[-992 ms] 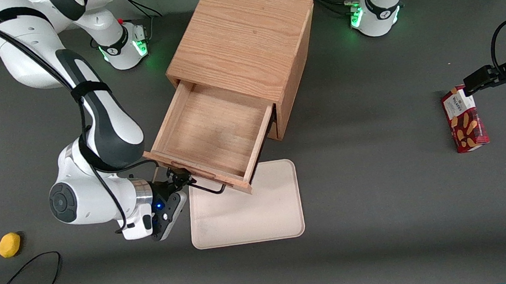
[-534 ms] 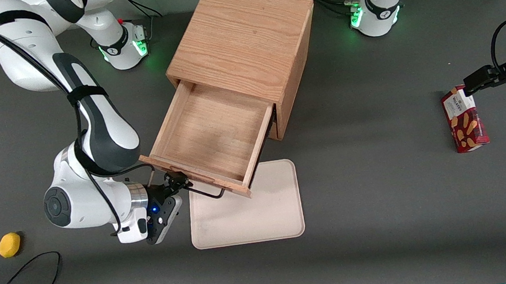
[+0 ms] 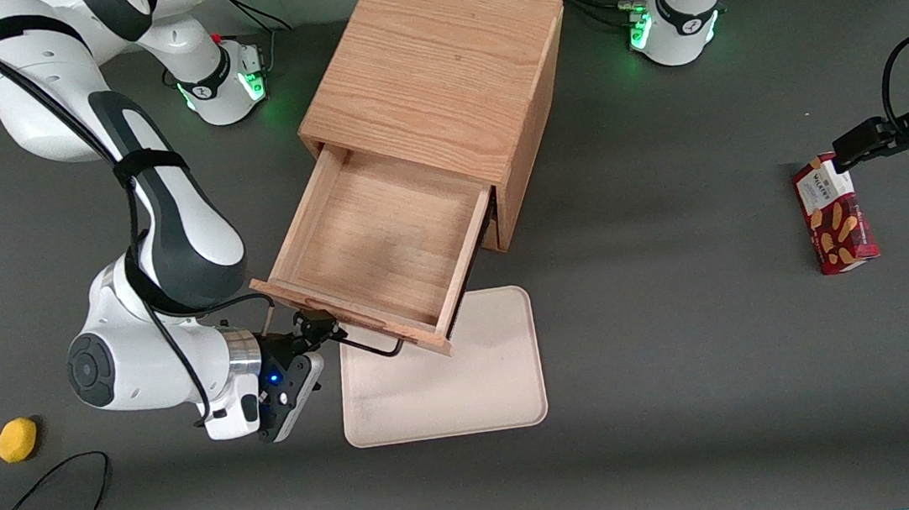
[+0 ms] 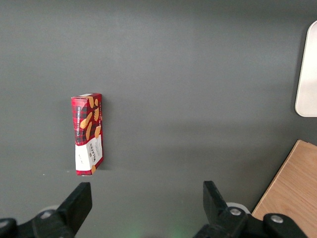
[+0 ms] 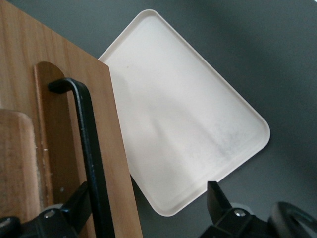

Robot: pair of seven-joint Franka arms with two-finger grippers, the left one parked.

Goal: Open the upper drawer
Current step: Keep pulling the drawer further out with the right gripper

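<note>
**At the drawer front: upper drawer out, gripper by the handle**

In front of the cabinet (image 3: 436, 79), the upper drawer (image 3: 374, 251) stands pulled well out, its plain wood floor bare and its front overhanging the near-cabinet edge of the cream tray (image 3: 452, 390). We judge the task essentially done; little travel looks left.

The gripper (image 3: 318, 334) sits at the working-arm end of the black wire handle (image 3: 367, 344), high above the table and level with the drawer front, which suits a straight pull along the drawer's slide. In the right wrist view the fingers (image 5: 218, 201) are spread wide. The handle (image 5: 91, 158) runs just beside one finger, and the other stands well apart over the tray (image 5: 188, 134), so nothing is clamped.

We note the handle lies inside the gripper's (image 5: 146, 208) span. Any retreat should therefore back straight away from the drawer front (image 5: 29, 64), or a finger could hook the wire and drag the drawer askew.
</note>
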